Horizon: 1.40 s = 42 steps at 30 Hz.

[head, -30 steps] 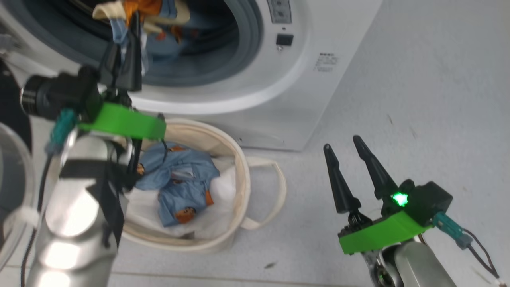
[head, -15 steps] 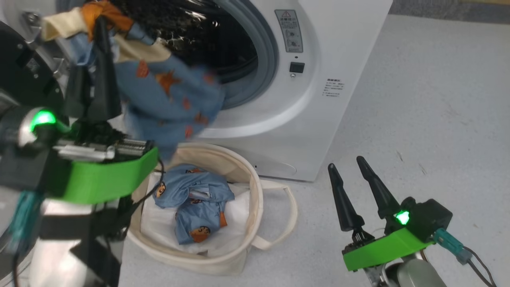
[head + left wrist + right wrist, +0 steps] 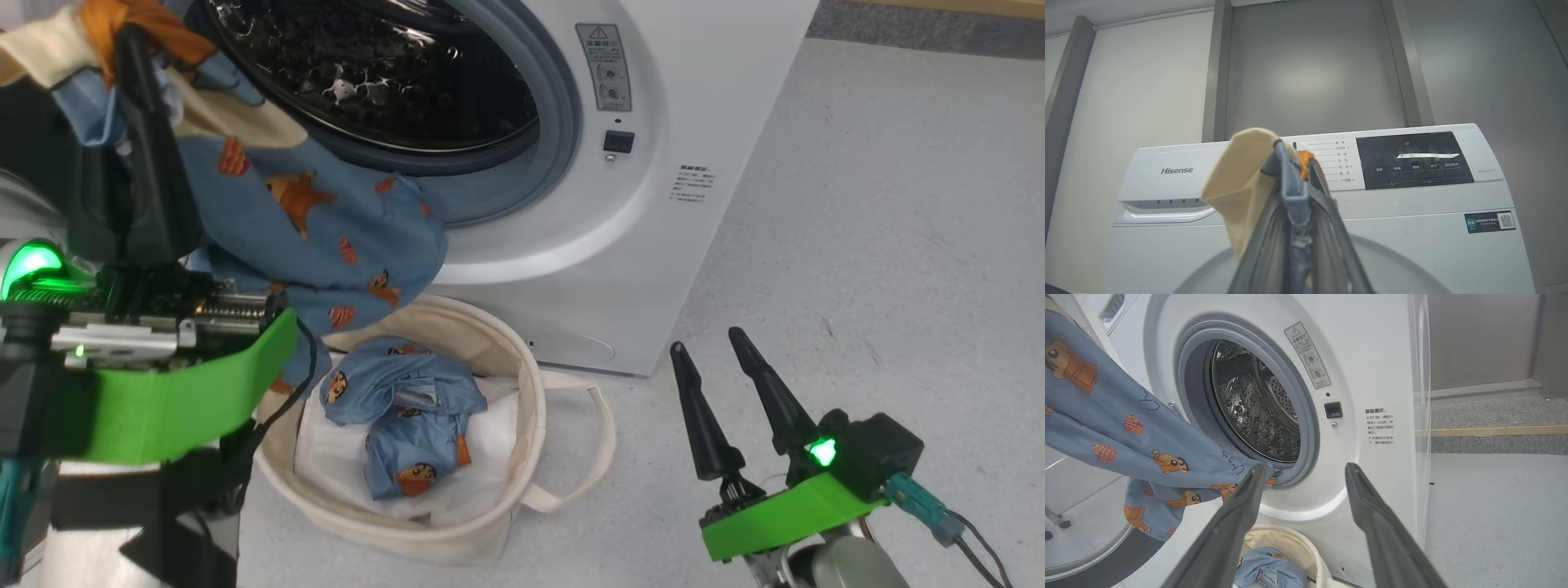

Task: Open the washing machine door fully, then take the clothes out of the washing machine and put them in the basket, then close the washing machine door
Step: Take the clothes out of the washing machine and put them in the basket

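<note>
Fingers: long, dark, tapered, as seen on left hand and right hand
Wrist brackets: bright green — green lamps lit
Forearms: silver
Cable: teal-plugged

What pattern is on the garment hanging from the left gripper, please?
The garment is light blue with orange cartoon bears; clearest in right wrist view.

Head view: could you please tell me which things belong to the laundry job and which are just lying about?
Job: washing machine; bear-print garment pinched by the left gripper; basket; second garment inside it.
Lying about: white sheet lining the basket; warning sticker on the machine.
</note>
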### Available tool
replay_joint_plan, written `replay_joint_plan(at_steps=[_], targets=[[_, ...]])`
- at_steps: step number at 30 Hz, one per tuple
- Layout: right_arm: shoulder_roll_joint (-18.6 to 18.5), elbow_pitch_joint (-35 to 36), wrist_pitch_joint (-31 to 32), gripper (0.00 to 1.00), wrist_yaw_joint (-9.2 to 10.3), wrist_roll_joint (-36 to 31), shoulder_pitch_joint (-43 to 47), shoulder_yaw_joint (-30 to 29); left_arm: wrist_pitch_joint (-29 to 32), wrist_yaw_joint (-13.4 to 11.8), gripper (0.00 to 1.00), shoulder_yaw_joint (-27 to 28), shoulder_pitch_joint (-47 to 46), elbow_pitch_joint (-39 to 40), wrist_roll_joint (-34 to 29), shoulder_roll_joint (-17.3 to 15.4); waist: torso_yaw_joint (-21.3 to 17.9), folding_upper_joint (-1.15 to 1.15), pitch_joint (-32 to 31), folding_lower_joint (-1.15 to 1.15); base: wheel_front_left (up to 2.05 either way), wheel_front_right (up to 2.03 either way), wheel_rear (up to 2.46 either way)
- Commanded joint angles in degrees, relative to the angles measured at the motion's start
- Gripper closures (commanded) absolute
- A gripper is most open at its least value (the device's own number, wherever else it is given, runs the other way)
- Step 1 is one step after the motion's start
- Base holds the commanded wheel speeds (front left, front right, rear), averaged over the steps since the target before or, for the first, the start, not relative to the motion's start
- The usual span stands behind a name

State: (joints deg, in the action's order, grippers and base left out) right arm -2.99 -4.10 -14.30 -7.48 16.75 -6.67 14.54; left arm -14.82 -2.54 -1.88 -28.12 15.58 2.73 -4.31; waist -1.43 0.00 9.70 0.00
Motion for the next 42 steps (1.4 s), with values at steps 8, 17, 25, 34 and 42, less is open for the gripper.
replay_joint_plan(at_steps=[8, 17, 25, 34, 42], targets=[[0.12, 1.5, -0.7, 0.0, -0.01, 0.08, -0.67, 1.4, -0.18, 0.29, 1.0, 2.07, -2.36, 9.91, -0.82, -0.11, 0.15, 0.0, 0.5, 0.0, 0.0, 0.0, 0.0], [0.12, 1.21, -0.7, 0.0, -0.01, 0.42, -0.57, 1.58, -0.18, 0.91, 1.0, 1.28, -0.74, 3.6, -0.49, 0.51, 0.15, 0.0, 0.96, 0.0, 0.0, 0.0, 0.0], [0.12, 1.35, -0.7, 0.0, -0.01, 0.19, -0.86, 1.84, -0.18, 1.17, 1.0, 1.37, -1.19, -1.69, -0.93, 0.79, -0.38, 0.0, 2.65, 0.0, 0.0, 0.0, 0.0], [0.12, 1.59, -0.7, 0.0, -0.01, 0.45, -1.39, 1.91, -0.18, 1.05, 1.0, 2.91, 3.31, -11.17, -2.48, -0.73, -2.11, 0.0, 4.41, 0.0, 0.0, 0.0, 0.0], [0.12, 2.21, -0.7, 0.0, -0.01, 0.06, -2.51, 1.37, -0.18, 1.66, 1.0, 2.33, 5.14, -20.91, -1.97, -1.01, -2.32, 0.0, 7.48, 0.0, 0.0, 0.0, 0.0]])
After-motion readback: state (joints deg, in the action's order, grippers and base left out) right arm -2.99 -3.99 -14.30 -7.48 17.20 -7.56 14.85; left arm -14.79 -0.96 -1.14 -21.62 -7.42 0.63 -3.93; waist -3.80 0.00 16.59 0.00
